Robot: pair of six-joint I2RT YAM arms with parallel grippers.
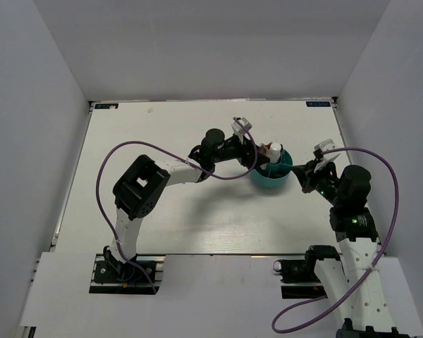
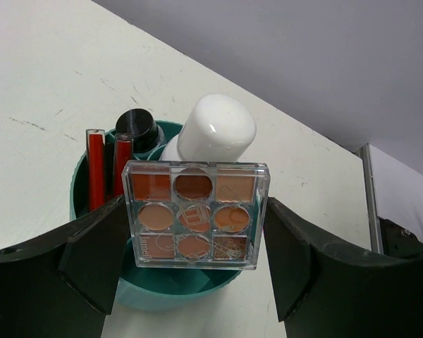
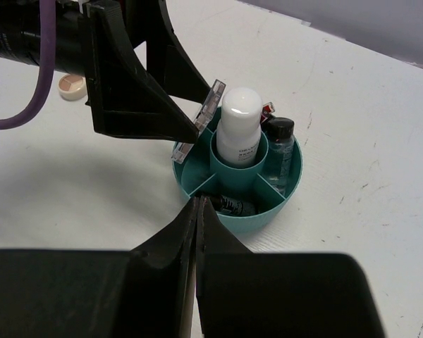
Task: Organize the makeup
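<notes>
My left gripper [image 2: 196,264] is shut on the square pink-toned palette [image 2: 194,215] and holds it upright over the left part of the teal divided tub [image 2: 162,296]. In the top view this gripper [image 1: 257,156] is at the tub's left rim [image 1: 271,182]. The tub holds a white bottle [image 3: 240,123] in its middle cup, a dark-capped bottle [image 3: 280,148], red-and-black tubes [image 2: 96,169] and a black tube [image 3: 229,205] lying flat. A round beige compact [image 3: 72,86] lies on the table beyond the left arm. My right gripper [image 3: 197,204] is shut and empty, just short of the tub's right side.
The white table [image 1: 197,225] is walled by grey panels on three sides. The left arm's purple cable [image 1: 120,151] loops over the table's left half. The right arm [image 1: 345,190] stands right of the tub.
</notes>
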